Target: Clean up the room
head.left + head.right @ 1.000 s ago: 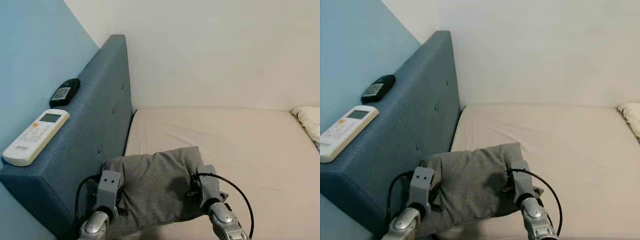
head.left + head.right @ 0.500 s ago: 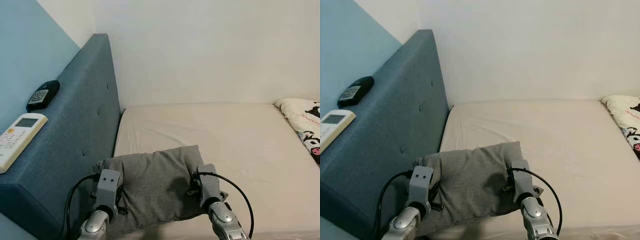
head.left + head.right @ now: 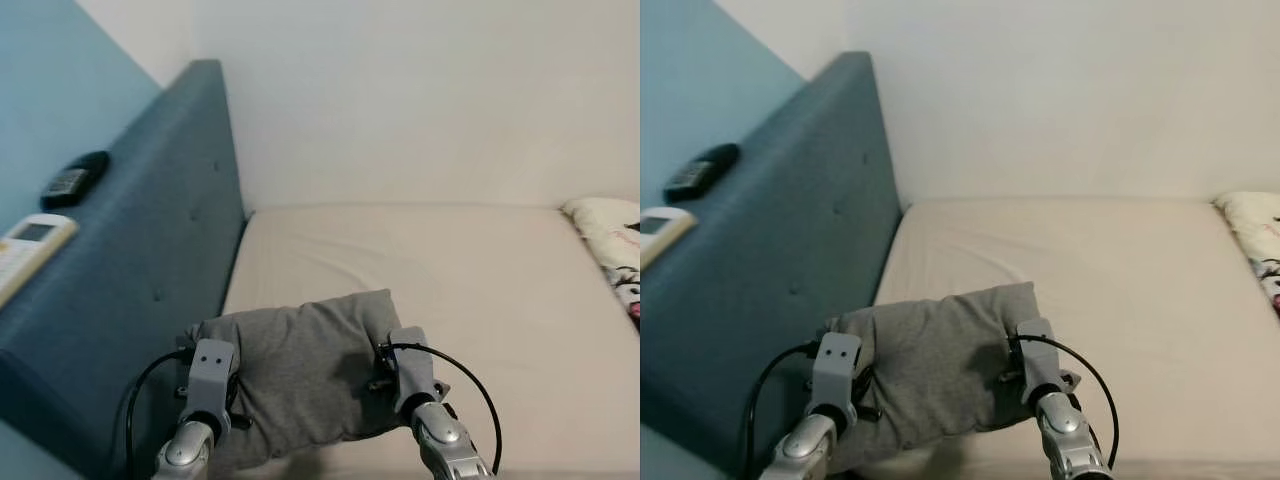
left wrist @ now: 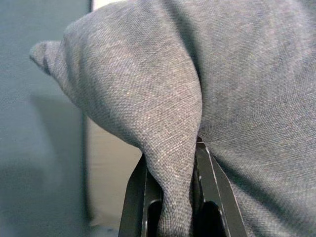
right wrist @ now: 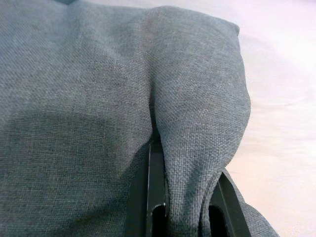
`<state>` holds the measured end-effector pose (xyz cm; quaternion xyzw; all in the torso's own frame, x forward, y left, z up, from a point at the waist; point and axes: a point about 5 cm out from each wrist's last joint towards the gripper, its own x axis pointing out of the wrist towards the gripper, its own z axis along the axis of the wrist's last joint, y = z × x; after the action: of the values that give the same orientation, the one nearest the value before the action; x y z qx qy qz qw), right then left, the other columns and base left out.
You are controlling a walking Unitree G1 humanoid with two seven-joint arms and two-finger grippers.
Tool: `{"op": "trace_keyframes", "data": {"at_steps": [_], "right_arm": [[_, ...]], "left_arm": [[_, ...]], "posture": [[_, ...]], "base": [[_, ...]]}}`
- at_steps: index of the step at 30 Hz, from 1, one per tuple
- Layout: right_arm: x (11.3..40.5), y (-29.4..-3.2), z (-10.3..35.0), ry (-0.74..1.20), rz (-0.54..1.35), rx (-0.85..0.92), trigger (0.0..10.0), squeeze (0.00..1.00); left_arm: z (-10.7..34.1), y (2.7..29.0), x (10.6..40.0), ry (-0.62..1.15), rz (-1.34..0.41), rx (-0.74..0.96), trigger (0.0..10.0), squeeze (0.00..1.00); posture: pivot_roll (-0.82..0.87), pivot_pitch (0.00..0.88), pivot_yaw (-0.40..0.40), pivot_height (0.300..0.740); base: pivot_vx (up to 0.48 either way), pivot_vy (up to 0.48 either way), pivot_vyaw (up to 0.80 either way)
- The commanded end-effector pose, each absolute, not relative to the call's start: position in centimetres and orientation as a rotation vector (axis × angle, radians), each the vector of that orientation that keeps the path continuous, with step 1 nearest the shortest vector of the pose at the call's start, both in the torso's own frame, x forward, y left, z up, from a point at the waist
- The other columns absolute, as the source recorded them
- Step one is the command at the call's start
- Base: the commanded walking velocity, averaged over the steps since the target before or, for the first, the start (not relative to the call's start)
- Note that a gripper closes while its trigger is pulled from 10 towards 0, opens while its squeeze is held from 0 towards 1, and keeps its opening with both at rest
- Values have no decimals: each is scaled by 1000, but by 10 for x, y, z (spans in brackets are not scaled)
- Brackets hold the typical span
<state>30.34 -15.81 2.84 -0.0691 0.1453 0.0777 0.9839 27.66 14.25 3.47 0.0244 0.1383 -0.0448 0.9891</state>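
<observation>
Left gripper (image 4: 170, 197) clamped on 1 side fold of grey pillow (image 3: 300, 375); right gripper (image 5: 182, 197) pinching the opposite edge. Pillow held above the mattress (image 3: 480, 280), near blue headboard (image 3: 150, 260). 2 remotes (image 3: 30, 245) on top.

The grey pillow (image 3: 300, 370) is covered in coarse, matt woven cloth with a visible weave. The gripper fingers (image 4: 136, 197) are smooth black plastic with a slight sheen. The arms (image 3: 440, 440) are silver metal. The headboard (image 3: 140, 270) is matt blue upholstery fabric, button-tufted. The bed sheet (image 3: 470, 270) is smooth beige cloth, lightly creased. The white remote (image 3: 25, 250) appears to be plastic.
</observation>
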Motion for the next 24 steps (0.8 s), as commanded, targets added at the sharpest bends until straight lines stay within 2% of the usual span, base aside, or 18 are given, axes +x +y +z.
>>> {"op": "trace_keyframes", "data": {"at_steps": [1,17,24], "right_arm": [[302,-149,27,286,188,-134,10000,0],[301,-148,27,284,208,-162,10000,0],[301,-146,27,285,222,-183,10000,0]], "left_arm": [[38,146,277,257,-77,55,10000,0],[38,146,277,261,-74,70,10000,0],[39,146,278,259,-73,73,10000,0]], "posture": [[0,95,-44,740],[-2,86,-45,740],[-1,93,-47,740]], "base": [[0,0,0],[0,0,0],[0,0,770]]}}
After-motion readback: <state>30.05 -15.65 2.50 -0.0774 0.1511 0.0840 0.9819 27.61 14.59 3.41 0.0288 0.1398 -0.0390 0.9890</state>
